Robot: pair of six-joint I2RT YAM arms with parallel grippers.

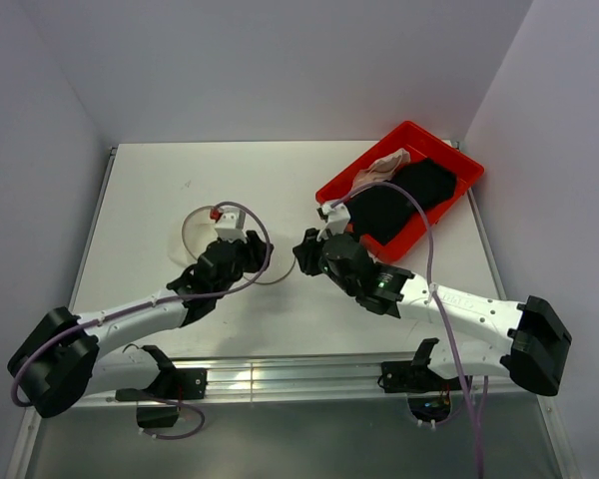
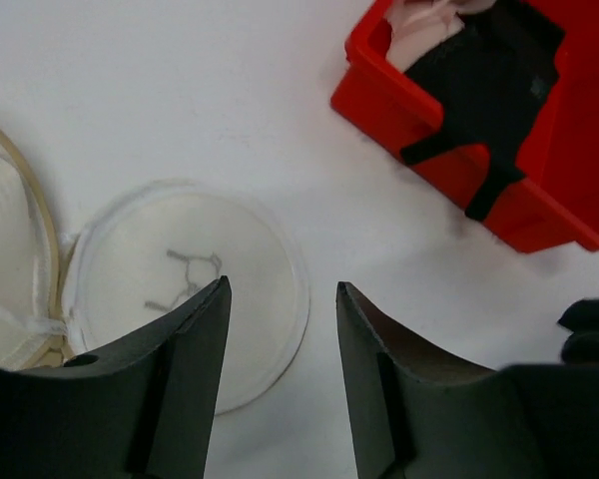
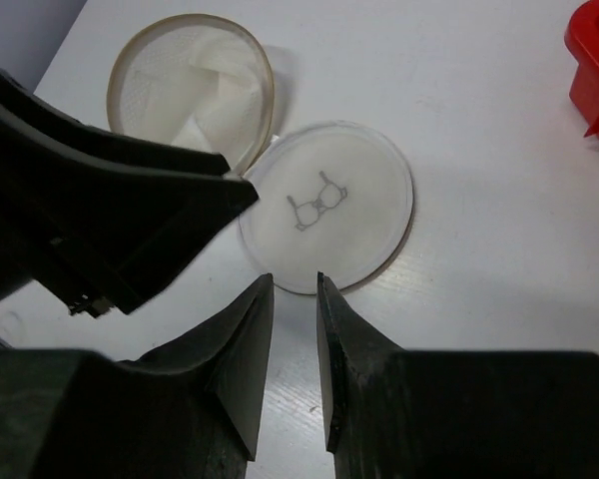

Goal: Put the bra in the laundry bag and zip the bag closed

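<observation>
Left of centre — bag point(image 3: 195, 95) open, lid point(image 3: 329, 205) flat beside it; left jaws released over lid, right jaws slightly parted, empty — bra point(image 2: 489, 80) in far-right tray point(image 2: 554, 200).

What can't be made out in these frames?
Top view: the left gripper hides most of the lid.
Left wrist view: the frame's edge cuts off the laundry bag.
Right wrist view: the edge cuts off most of the red tray.
The zip puller: too small anywhere.
</observation>
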